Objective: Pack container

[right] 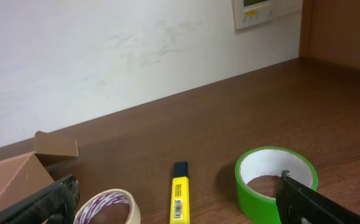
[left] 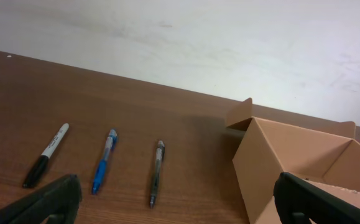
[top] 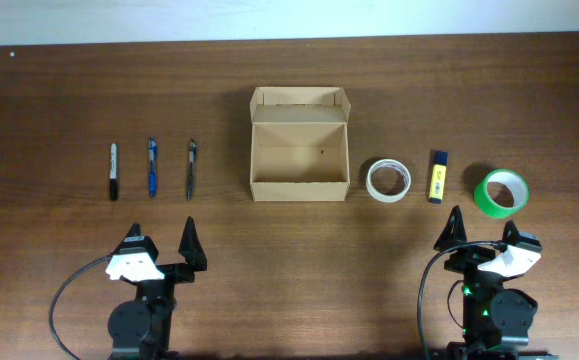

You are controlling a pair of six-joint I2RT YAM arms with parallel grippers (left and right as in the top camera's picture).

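Note:
The open cardboard container [top: 299, 160] sits at the table's middle, flap lid folded back; it also shows in the left wrist view [left: 291, 162] and at the edge of the right wrist view [right: 12, 177]. Left of it lie a black marker [top: 113, 170], a blue pen [top: 153, 166] and a dark pen [top: 191, 168]. Right of it lie a white tape roll [top: 388, 180], a yellow highlighter [top: 436, 176] and a green tape roll [top: 501, 192]. My left gripper [top: 161, 243] is open and empty near the front edge. My right gripper [top: 483, 232] is open and empty in front of the highlighter.
A pale wall runs behind the table's far edge [left: 167, 37]. A wall panel [right: 257, 12] hangs at the back right.

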